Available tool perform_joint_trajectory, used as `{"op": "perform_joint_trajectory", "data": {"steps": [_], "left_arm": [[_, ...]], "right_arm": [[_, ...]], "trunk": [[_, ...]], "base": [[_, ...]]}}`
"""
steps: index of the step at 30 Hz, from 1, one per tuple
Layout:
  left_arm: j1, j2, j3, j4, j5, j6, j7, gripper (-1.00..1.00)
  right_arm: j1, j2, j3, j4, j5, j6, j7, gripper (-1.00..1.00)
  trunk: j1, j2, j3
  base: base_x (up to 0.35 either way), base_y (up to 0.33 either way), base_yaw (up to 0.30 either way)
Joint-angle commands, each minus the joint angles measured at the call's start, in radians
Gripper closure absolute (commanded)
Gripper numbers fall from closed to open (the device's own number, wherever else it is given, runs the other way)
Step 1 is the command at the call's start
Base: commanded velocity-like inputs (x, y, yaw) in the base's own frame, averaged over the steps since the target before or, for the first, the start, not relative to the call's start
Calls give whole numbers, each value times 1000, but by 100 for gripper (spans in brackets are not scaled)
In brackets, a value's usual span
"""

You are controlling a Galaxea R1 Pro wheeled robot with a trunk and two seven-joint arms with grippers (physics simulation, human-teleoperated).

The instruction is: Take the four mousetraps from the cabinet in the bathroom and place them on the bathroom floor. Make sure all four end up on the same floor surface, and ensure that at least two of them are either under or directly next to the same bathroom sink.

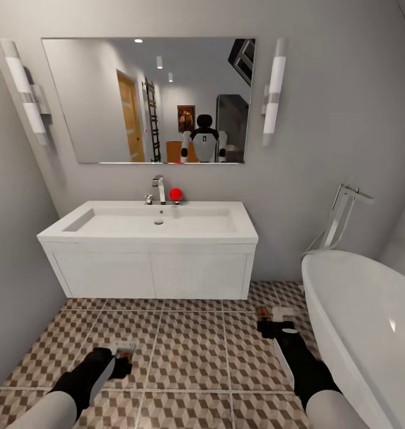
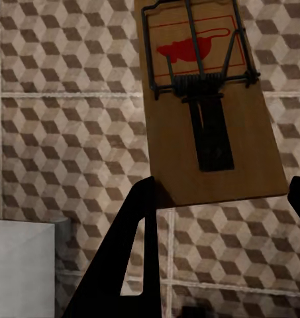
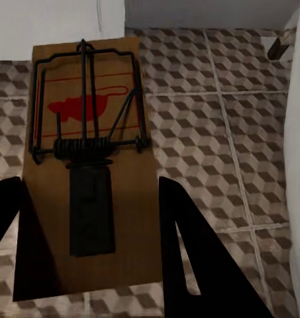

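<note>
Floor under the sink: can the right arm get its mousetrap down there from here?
Probably yes. The right gripper holds its mousetrap over bare bathroom floor just short of the sink, bathtub alongside; nothing blocks the way.

Both arms extended forward and down, white forearms with black wrists. Left gripper [image 1: 123, 357] fingers clamped on the near end of a mousetrap [image 2: 202, 106], held above the floor. Right gripper [image 1: 268, 325] same (board between its dark fingers), gripping another mousetrap [image 3: 90, 172], reaching further out.
</note>
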Motion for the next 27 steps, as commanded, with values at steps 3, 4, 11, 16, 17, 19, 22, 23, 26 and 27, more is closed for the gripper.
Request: {"op": "perform_joint_trajectory", "data": {"steps": [3, 4, 11, 16, 17, 19, 22, 23, 26, 27], "left_arm": [[-1, 3, -6, -4, 10, -12, 9, 100], [-1, 3, -6, -16, 10, -12, 11, 100], [-1, 3, 2, -112, 13, 11, 10, 100], [-1, -6, 12, -132, 15, 22, 6, 100], [-1, -14, 12, -140, 15, 23, 6, 100], [-1, -36, 13, -166, 15, 23, 5, 100], [-1, -48, 13, -212, 14, 24, 4, 100], [-1, -51, 13, -228, 14, 24, 4, 100], [-1, -53, 13, -252, 14, 29, 5, 100], [-1, -53, 13, -257, 14, 35, 5, 100]], "right_arm": [[-1, 9, 33, 58, 9, 7, -5, 100], [-1, 12, 38, 74, 9, 8, -6, 100], [-2, 25, 45, 107, 9, 15, -11, 100], [-1, 26, 44, 106, 8, 15, -11, 100], [-1, 26, 44, 102, 8, 14, -10, 100], [-2, 26, 44, 95, 8, 12, -10, 100], [-2, 24, 44, 88, 8, 10, -9, 100], [-2, 24, 45, 86, 8, 10, -9, 100], [-2, 23, 44, 82, 8, 10, -8, 100], [-2, 23, 44, 80, 8, 10, -9, 100]], "trunk": [[0, -1, -1], [0, -1, -1], [0, -1, -1], [0, -1, -1], [0, -1, -1], [0, -1, -1], [0, -1, -1], [0, -1, -1], [0, -1, -1], [0, -1, -1]], "base": [[0, 0, 0], [0, 0, 0], [0, 0, 0], [0, 0, 0], [0, 0, 0], [0, 0, 0], [0, 0, 0], [0, 0, 0], [0, 0, 0], [0, 0, 0]]}}
